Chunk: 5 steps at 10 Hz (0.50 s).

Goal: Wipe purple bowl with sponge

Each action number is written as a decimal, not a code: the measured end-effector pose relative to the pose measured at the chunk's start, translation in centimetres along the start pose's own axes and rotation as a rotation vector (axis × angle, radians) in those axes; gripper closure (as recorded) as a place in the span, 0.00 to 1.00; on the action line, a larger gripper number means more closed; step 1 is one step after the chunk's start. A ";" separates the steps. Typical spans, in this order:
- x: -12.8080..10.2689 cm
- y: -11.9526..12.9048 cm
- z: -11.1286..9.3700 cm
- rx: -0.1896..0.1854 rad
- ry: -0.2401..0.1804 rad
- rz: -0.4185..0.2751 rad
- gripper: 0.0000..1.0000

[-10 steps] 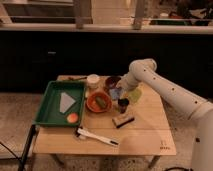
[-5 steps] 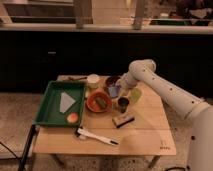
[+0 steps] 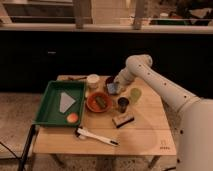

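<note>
The purple bowl (image 3: 108, 81) stands at the back of the wooden table (image 3: 145, 135), right of a white cup; only its dark rim shows past the gripper. My gripper (image 3: 115, 86) hangs from the white arm, which reaches in from the right. It is shut on the blue-grey sponge (image 3: 112, 89) and holds it at the bowl's near right side, over its opening. I cannot tell whether the sponge touches the bowl.
An orange bowl with a green item (image 3: 98, 102) sits just in front. Near it are a small dark cup (image 3: 123, 103), a yellow-green disc (image 3: 135, 93) and a white cup (image 3: 93, 80). In front lie a tan block (image 3: 122, 119) and a white-handled brush (image 3: 97, 136). A green tray (image 3: 50, 117) is at left.
My gripper with the sponge has moved left and toward the back of the table, onto the purple bowl. Nothing else has moved.
</note>
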State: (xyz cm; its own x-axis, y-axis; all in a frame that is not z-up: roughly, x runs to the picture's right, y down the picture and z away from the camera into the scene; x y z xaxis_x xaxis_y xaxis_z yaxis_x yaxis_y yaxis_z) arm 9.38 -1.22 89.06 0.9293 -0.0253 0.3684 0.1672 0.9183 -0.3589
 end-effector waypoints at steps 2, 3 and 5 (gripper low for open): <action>0.2 -1.4 0.6 0.005 0.007 0.006 1.00; 0.3 -2.0 1.0 0.015 0.011 0.011 1.00; 0.8 -2.4 1.4 0.049 0.016 0.034 1.00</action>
State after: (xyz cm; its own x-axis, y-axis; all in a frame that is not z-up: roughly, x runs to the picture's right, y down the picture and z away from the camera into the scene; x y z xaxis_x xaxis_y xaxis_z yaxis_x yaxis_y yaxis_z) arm 9.24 -2.92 91.43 0.9396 0.0003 0.3423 0.1195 0.9368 -0.3288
